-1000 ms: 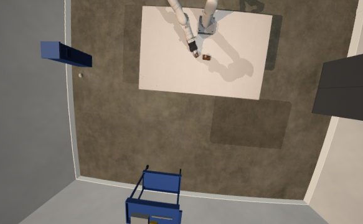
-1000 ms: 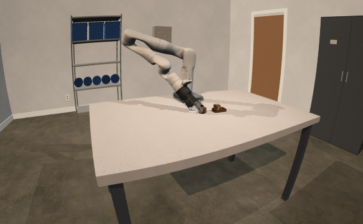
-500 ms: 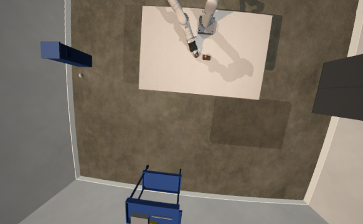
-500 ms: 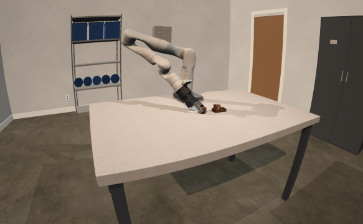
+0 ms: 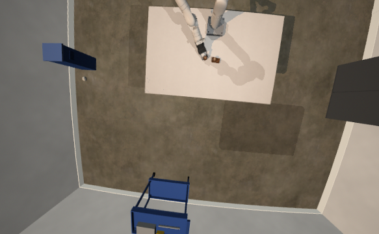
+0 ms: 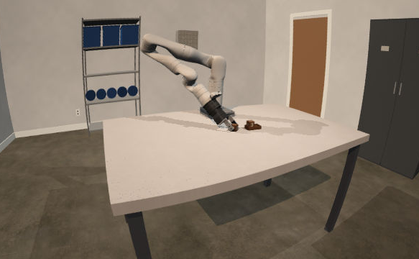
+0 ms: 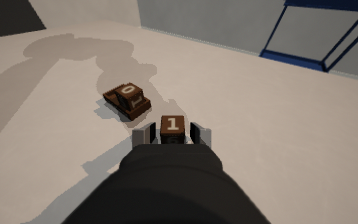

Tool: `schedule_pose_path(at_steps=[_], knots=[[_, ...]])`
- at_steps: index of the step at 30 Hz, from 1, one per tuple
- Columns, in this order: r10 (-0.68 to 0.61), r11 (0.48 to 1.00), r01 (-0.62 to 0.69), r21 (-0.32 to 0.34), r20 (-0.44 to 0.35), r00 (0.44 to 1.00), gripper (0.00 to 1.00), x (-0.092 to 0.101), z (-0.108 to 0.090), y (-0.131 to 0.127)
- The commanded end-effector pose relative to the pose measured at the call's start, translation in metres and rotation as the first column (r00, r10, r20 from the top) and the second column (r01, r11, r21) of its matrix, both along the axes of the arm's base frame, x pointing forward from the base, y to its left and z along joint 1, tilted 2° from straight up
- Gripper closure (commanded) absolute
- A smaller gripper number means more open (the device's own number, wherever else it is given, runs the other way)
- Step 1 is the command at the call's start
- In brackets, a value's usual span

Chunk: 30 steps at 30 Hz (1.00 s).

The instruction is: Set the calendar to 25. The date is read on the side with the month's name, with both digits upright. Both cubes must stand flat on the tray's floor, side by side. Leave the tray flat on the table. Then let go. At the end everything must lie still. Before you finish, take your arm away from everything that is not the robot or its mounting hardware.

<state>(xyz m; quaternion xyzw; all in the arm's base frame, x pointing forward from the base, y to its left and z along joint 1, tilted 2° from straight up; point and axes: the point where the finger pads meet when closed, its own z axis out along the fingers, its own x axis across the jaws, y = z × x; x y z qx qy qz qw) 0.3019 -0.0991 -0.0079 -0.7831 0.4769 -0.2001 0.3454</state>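
A brown cube (image 7: pixel 172 125) (image 6: pixel 234 127) (image 5: pixel 205 58) stands on the table between the fingers of my gripper (image 7: pixel 173 129) (image 6: pixel 232 126) (image 5: pixel 205 57). The gripper is open, with a gap on each side of the cube in the wrist view. This cube shows a 1 on top and a dark digit, perhaps a 6, on the side toward the wrist camera. The brown tray (image 7: pixel 141 111) (image 6: pixel 255 127) lies on the table to one side. A second cube (image 7: pixel 130 95) (image 6: pixel 250 123) is in it, with a 0 on top and a 1 on one side. The month's name cannot be read.
The white table (image 5: pixel 176 78) (image 6: pixel 180 155) carries the arm's base (image 5: pixel 216 30) behind the cubes. The tray is close to the gripper, left of it in the wrist view and right of it in the top and exterior views. A blue cart (image 5: pixel 169 190) and a dark cabinet (image 6: pixel 396 93) stand away from the table.
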Motion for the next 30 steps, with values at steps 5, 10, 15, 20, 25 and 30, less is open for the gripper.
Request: schedule_pose_path(at_steps=[5, 10, 15, 20, 25, 30], knots=[[0.000, 1.000, 0.000, -0.001, 0.000, 1.000, 0.00, 0.000, 0.000, 0.000], [0.000, 1.000, 0.000, -0.001, 0.000, 1.000, 0.00, 0.000, 0.000, 0.000], [0.000, 1.000, 0.000, -0.001, 0.000, 1.000, 0.00, 0.000, 0.002, 0.000], [0.000, 1.000, 0.000, -0.001, 0.000, 1.000, 0.00, 0.000, 0.010, 0.000], [0.000, 1.000, 0.000, -0.001, 0.000, 1.000, 0.00, -0.001, 0.025, -0.001], [0.000, 1.000, 0.000, -0.001, 0.000, 1.000, 0.00, -0.001, 0.039, -0.001]])
